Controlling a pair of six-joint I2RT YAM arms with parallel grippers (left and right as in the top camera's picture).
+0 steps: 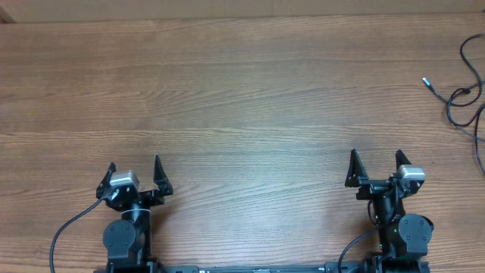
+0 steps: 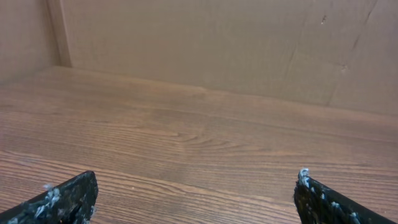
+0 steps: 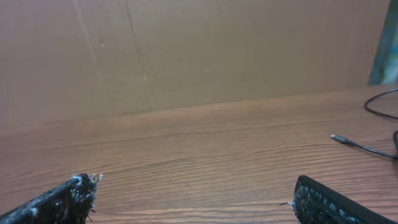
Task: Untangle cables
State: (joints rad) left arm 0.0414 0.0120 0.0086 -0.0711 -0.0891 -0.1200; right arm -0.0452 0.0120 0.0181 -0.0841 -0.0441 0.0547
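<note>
Fingers spread wide on both sides, nothing held: my left claw (image 1: 135, 161) and my right claw (image 1: 376, 152) hover well above the table (image 1: 242, 91), close to my base. The cables (image 1: 464, 92), thin black loops, lie well ahead and to the right of my right claw, one small plug (image 1: 426, 80) on the end nearest it.

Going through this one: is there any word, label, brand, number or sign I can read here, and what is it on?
No readable text in any view.
Brown wood-grain table: bare grain, no print.
Thin black cables with small plug ends: no marking can be made out.
Open black left gripper and open black right gripper: no lettering visible.
Plain brown back wall: blank.
</note>
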